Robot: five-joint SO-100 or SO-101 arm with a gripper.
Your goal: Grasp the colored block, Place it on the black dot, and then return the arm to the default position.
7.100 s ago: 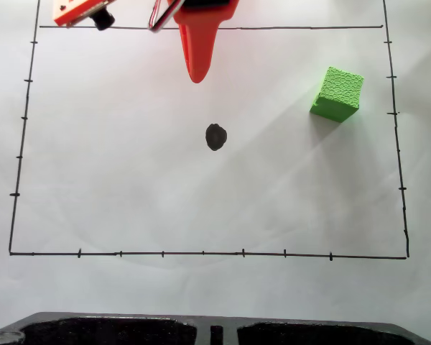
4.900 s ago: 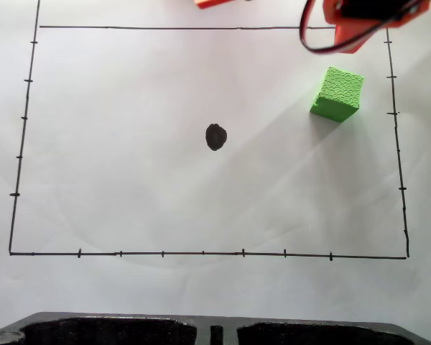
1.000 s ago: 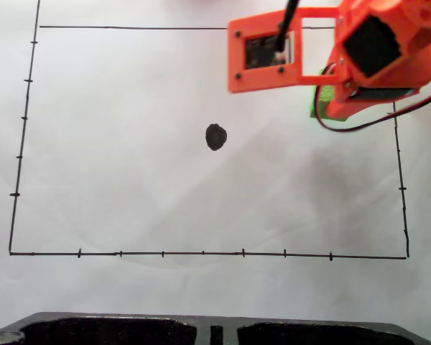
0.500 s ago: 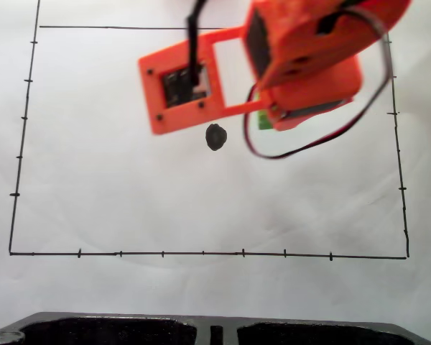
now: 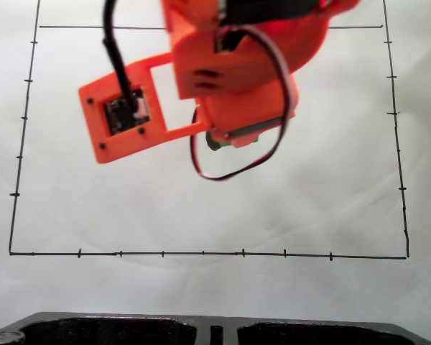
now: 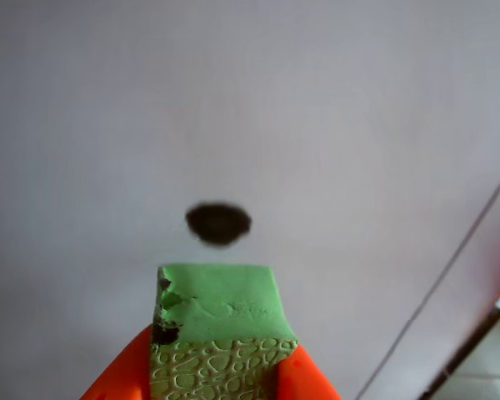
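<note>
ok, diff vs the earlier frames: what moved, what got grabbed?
The green cube left its spot at the fixed view's right edge: the hand took hold of it and carried it leftward to the middle, near the black dot. The orange arm swung across with it. The dot and border lines stayed put.

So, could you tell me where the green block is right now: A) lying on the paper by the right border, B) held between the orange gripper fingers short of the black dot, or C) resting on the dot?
B: in the wrist view the green block sits clamped between the gripper fingers, with the black dot uncovered just beyond it.
</note>
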